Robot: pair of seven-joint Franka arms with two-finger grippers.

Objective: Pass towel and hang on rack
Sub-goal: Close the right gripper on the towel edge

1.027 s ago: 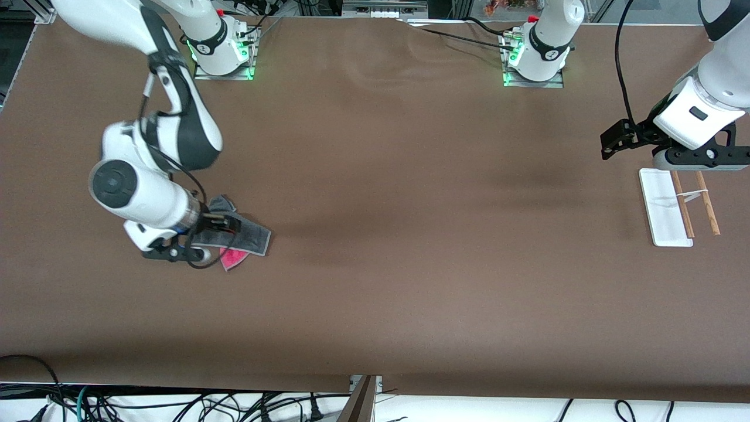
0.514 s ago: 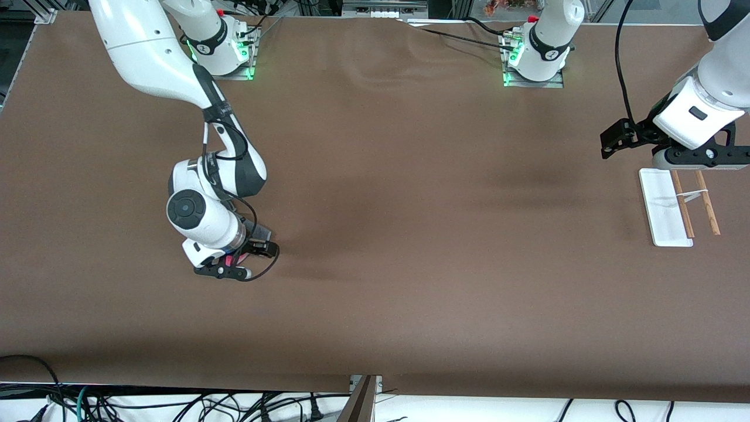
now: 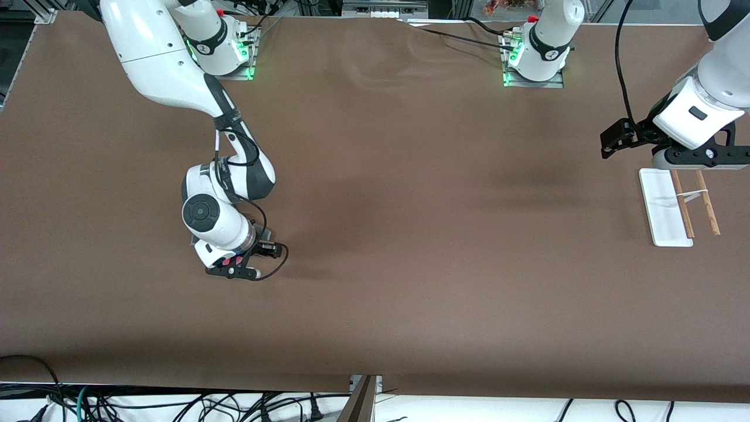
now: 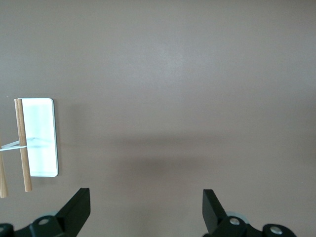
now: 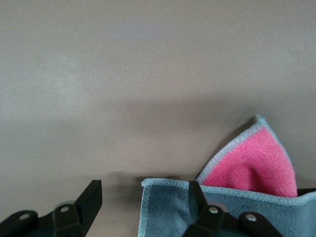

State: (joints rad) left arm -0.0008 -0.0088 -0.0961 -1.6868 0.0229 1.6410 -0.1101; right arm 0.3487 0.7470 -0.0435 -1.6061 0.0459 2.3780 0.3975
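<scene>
The brown desk (image 3: pixel 410 234) carries everything. My right end effector (image 5: pixel 143 207) is down at the towel (image 5: pixel 247 197) near the right arm's end, fingers spread, one finger (image 5: pixel 197 205) on the grey cloth, its pink corner folded up. My left end effector (image 4: pixel 145 210) waits, spread wide, over bare desk beside the rack (image 3: pixel 674 205) at the left arm's end.

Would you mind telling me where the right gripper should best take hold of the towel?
Probably at the grey stitched edge of the towel, coming straight down from above. The cloth lies flat on the table, and the right gripper straddles that edge with one finger on the cloth, one on bare table. The folded-up pink corner offers a second pinch point.
</scene>
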